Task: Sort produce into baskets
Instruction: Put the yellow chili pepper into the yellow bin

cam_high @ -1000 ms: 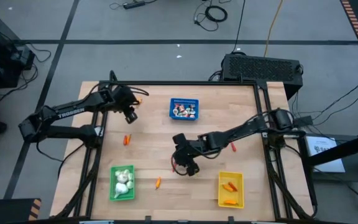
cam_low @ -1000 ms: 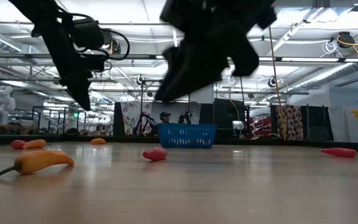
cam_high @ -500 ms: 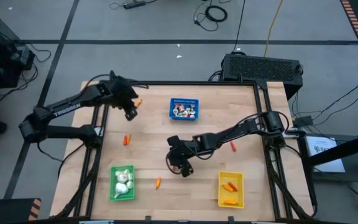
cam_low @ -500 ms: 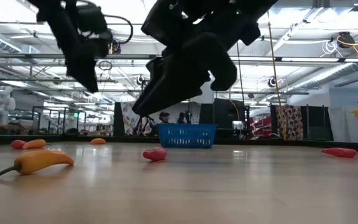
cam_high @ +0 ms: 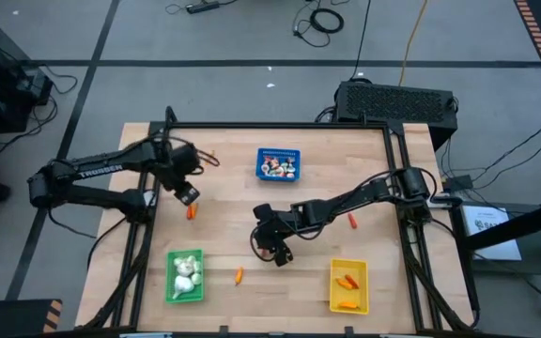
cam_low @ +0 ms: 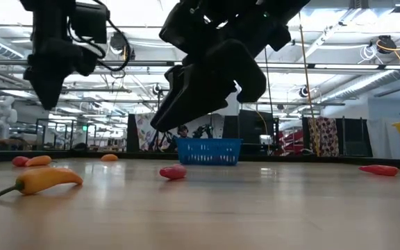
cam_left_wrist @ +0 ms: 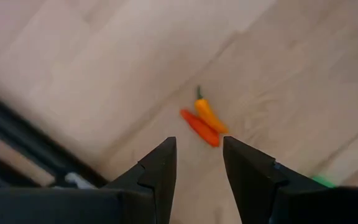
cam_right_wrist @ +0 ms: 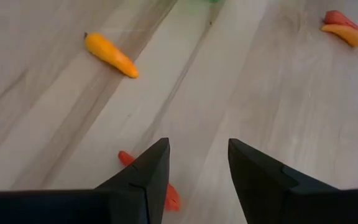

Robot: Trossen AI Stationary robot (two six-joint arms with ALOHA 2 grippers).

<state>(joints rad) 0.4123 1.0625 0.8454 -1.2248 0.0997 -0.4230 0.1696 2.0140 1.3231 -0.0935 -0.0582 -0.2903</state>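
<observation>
Currently two pickups are under way. A red pepper (cam_right_wrist: pixel 169 194) lies on the surface (cam_high: pixel 224 202) just under the right gripper (cam_high: pixel 277 252), partly hidden by one finger in the right wrist view; an orange pepper (cam_right_wrist: pixel 110 55) lies further off. A crossed red-and-orange pair (cam_left_wrist: pixel 204 122) lies ahead of the left gripper (cam_high: pixel 187 193), near the surface's left side. Both grippers are spread and empty.

Right arm: shift sideways until the red pepper sits between the fingers, then descend; as it stands, one finger would likely land on it.

Left arm: the pair touches, so align the fingers across one pepper only, or expect both to lift.

Destination is probably the yellow basket (cam_high: pixel 349 285), which already holds peppers; the green basket (cam_high: pixel 185 276) holds white bulbs, the blue basket (cam_high: pixel 279 164) round pieces
</observation>
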